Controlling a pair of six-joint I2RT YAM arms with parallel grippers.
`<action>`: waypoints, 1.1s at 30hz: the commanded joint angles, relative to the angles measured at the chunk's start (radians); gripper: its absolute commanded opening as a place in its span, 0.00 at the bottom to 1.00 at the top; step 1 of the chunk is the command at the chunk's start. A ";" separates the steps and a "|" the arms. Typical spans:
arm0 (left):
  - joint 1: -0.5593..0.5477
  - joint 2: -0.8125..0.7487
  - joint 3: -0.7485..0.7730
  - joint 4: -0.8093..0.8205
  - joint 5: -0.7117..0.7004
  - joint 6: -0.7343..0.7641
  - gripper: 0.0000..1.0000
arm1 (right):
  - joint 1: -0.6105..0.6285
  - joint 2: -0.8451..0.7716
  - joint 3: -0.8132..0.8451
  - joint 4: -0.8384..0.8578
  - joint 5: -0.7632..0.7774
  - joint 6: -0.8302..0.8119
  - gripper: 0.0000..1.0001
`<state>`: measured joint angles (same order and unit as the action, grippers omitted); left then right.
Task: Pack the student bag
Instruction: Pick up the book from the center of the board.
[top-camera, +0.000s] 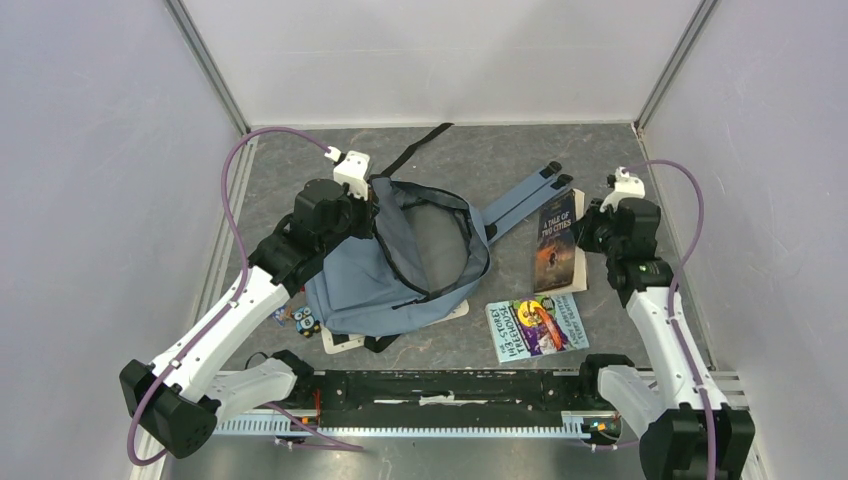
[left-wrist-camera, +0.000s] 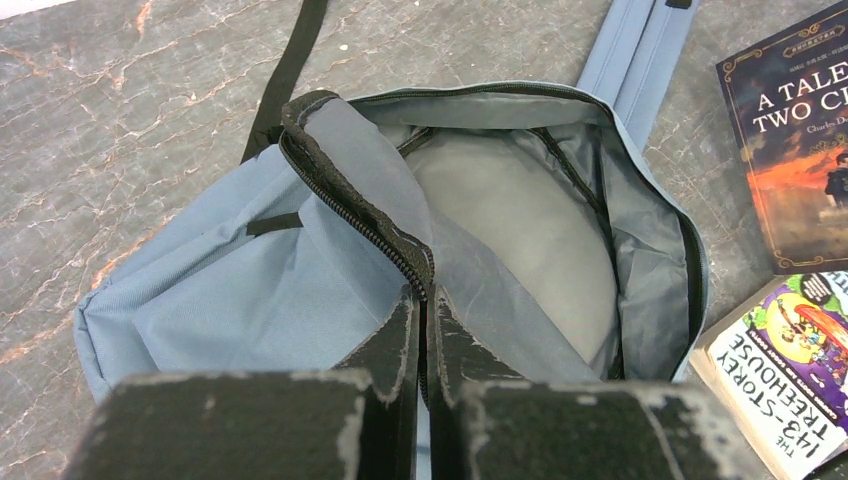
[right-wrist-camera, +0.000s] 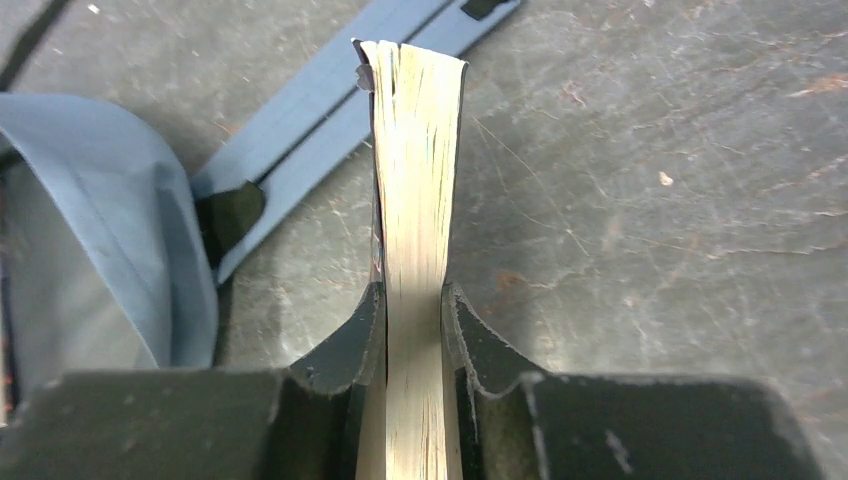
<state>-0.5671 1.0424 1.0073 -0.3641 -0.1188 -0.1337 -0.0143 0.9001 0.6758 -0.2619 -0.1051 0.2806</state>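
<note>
Soft grey-blue fabric, that's the bag (top-camera: 370, 290), slumped on the table (top-camera: 500, 150) right under and ahead of the left gripper (left-wrist-camera: 425, 300), mouth gaping toward the right arm. It looks light and floppy, with nothing to hold it open by itself, so the firmer zip edge (left-wrist-camera: 350, 200) is the place to take it. That's exactly where the left gripper is, jaws pressed all but together, pinching the black zip edge and lifting the flap so the grey lining (left-wrist-camera: 520, 220) shows beyond its fingertips. Over to the right gripper (right-wrist-camera: 415, 300): jaws partway closed, clamped on the page block of a book (right-wrist-camera: 415, 150) that runs straight out ahead of the fingers. Whether it's clear of the table, I can't tell. The straps (right-wrist-camera: 300, 130) lie just to that gripper's left, with the bag's opening further left again. A second book (top-camera: 535, 328) lies flat, back toward the right arm's base, untouched.
</note>
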 joint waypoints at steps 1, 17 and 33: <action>0.003 -0.009 0.005 0.053 0.026 -0.028 0.02 | -0.001 0.060 0.155 -0.124 0.030 -0.144 0.00; 0.003 -0.010 0.005 0.056 0.031 -0.030 0.02 | 0.222 0.403 0.331 -0.221 0.165 -0.234 0.05; 0.002 -0.007 0.005 0.056 0.032 -0.032 0.02 | 0.227 0.484 0.240 -0.149 0.071 -0.247 0.37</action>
<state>-0.5671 1.0424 1.0069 -0.3641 -0.0982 -0.1417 0.2054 1.3277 0.9657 -0.3954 0.0288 0.0319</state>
